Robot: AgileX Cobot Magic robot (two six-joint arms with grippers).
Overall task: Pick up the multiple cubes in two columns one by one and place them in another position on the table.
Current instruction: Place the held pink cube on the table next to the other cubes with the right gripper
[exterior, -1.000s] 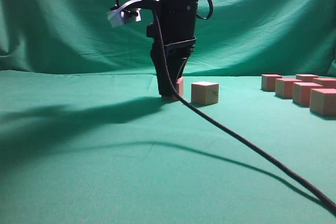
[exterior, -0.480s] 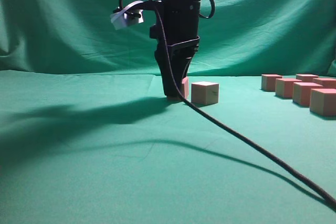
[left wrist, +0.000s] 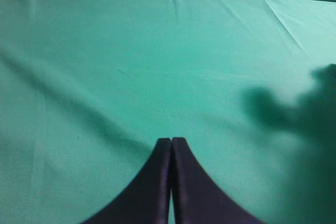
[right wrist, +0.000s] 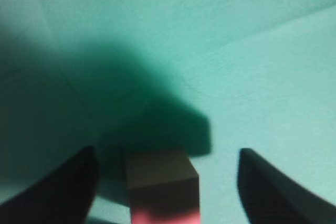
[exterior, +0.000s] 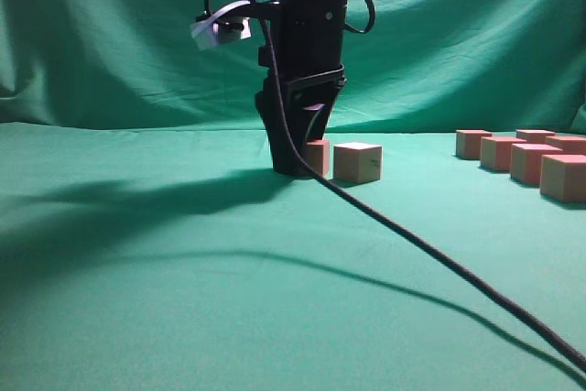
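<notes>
A wrinkled teal-green cloth is covering the wide table (exterior: 183,318) and rising behind it as a draped backdrop (exterior: 110,34), with the robot's right arm (exterior: 311,6) standing almost vertically over the middle of the surface. The right gripper (right wrist: 165,187) is pointing straight down with its two dark fingers (right wrist: 63,187) spread wide on either side of a small matte pink-red foam cube with a tan top (right wrist: 161,184), which is sitting on the cloth between them, closer to one finger than to the other and apparently touching neither. Just beside it a second, tan-faced cube (exterior: 357,162) is resting, while the remaining cubes (exterior: 526,157) are waiting in their two columns far off at the right edge. The risk now is judged to lie in the lift: a finger rising off-centre could be clipping the released cube and nudging it into its neighbour, and the black cable (exterior: 430,249) trailing across the table could be dragging over the cloth. The left gripper (left wrist: 171,145) is hovering over bare cloth elsewhere, its tips pressed together and carrying nothing.
</notes>
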